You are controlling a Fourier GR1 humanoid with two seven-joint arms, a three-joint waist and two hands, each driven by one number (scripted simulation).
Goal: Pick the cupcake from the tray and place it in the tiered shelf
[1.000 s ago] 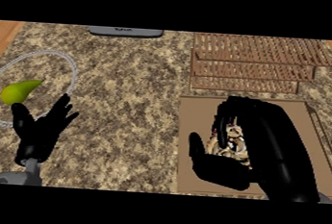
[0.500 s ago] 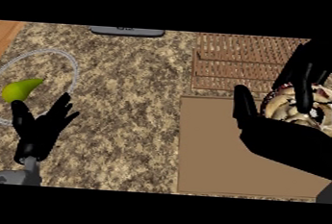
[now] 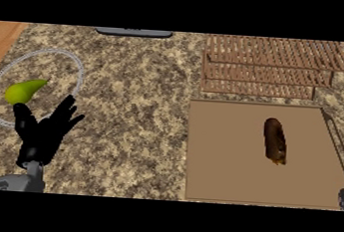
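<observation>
Now the right hand and cupcake have left view; left hand [image 3: 42, 132] rests, fingers spread.

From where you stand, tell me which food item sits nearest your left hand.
The green pear on the clear plate is nearest, just above the open left hand. The brown pastry lies far off on the tray.

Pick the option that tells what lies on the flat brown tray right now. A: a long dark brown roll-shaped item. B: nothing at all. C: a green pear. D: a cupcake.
A: a long dark brown roll-shaped item lies alone on the flat brown tray, while the green pear sits on the clear round plate at the left.
</observation>
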